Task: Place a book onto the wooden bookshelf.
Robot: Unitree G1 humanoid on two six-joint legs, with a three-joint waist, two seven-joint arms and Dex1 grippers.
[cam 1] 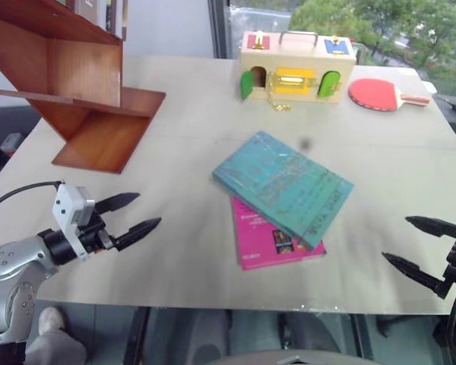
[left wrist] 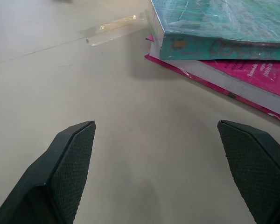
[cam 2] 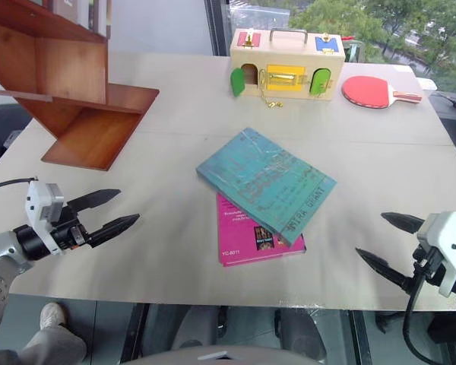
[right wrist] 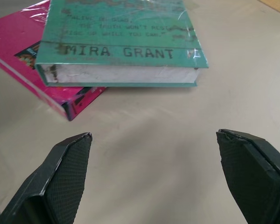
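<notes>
The teal-green book (cam 1: 283,186) lies flat in the middle of the table, resting partly on a magenta-pink book (cam 1: 273,237). The wooden bookshelf (cam 1: 76,84) stands at the far left of the table, its reddish-brown boards tilted. My left gripper (cam 1: 133,214) hovers open near the front left edge, pointing toward the books and well short of them. My right gripper (cam 1: 413,243) stands open at the front right, also aimed at the books. The left wrist view shows the teal book's spine (left wrist: 219,44); the right wrist view shows its white page edges (right wrist: 123,73).
A pale wooden box with coloured doors (cam 1: 296,67) sits at the back centre. A red table-tennis paddle (cam 1: 384,94) lies to its right. Bare table (cam 1: 190,160) lies between the bookshelf and the books.
</notes>
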